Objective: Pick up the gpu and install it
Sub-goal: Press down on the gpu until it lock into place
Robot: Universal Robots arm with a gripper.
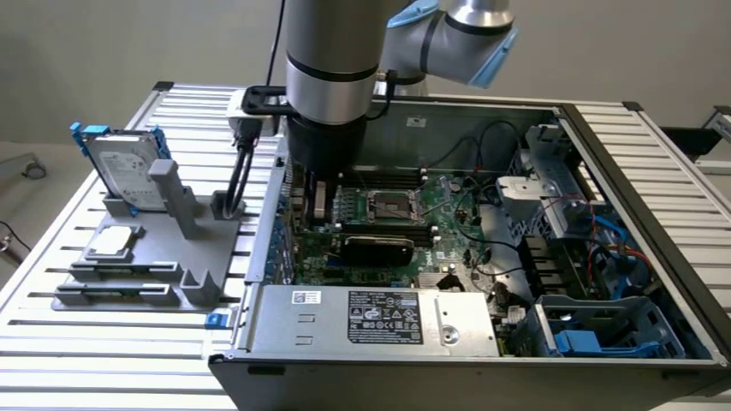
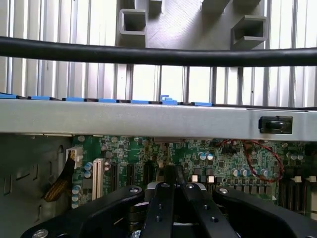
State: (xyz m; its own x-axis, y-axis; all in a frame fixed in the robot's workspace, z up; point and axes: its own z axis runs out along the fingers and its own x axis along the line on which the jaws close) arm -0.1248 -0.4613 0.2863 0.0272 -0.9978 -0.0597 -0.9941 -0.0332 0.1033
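Look at the exterior view and you find the arm [image 1: 331, 77] reaching down from the top centre of the frame into the open computer case [image 1: 594, 342], its lower end sunk along the case's wall on the exterior view's left, over the green motherboard [image 1: 446, 214]. In the wrist view the gripper [image 2: 174, 171] sits at the lower centre of the frame with its black fingers [image 2: 163, 198] drawn together to a narrow point, so you can take it as closed; whether anything thin is pinched between the tips you cannot tell. The gpu [image 1: 378, 249] lies just below centre of the exterior frame (a black rounded shroud over a green board), resting on the motherboard just under the processor socket [image 1: 386, 205] and clear of the arm. On the slatted table [image 1: 137, 342] at the left of that frame stands a grey fixture [image 1: 171, 257] carrying the silver hard drive [image 1: 123, 171] with blue rails, upright, and a small silver chip [image 1: 112, 242] lying flat. A black cable [image 2: 158, 54] crosses the upper part of the wrist frame.
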